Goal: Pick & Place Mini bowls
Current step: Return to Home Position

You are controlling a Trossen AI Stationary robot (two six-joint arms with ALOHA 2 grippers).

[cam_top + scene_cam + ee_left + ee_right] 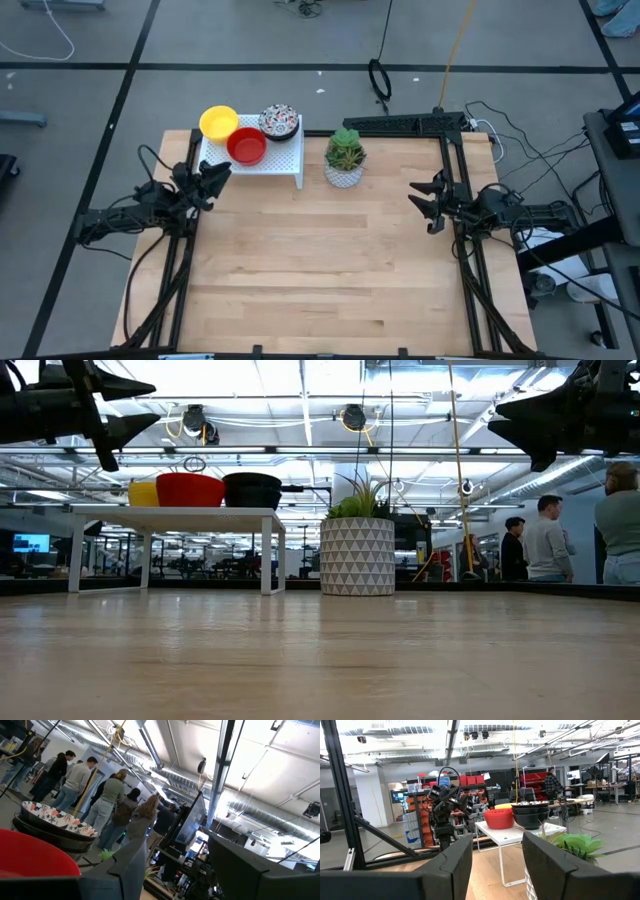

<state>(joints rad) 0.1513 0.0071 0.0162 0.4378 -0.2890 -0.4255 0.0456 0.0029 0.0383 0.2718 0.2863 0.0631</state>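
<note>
Now the table (330, 270) holds a white shelf (287, 160) carrying the bowls (246, 146) in yellow, red and patterned stacks. The left gripper (218, 180), just beside the shelf, and the right gripper (421, 207), well apart, hang open and empty. I think the left should pull back without brushing the shelf.

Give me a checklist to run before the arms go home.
1. Left gripper open and empty: ok.
2. Right gripper open and empty: ok.
3. Yellow bowls, red bowls and patterned bowls on the shelf: ok.
4. No bowl seen off the shelf: ok.
5. Left gripper raised above bowl height near the shelf's left end: ok.
6. Plant pot upright beside the shelf: ok.
</note>
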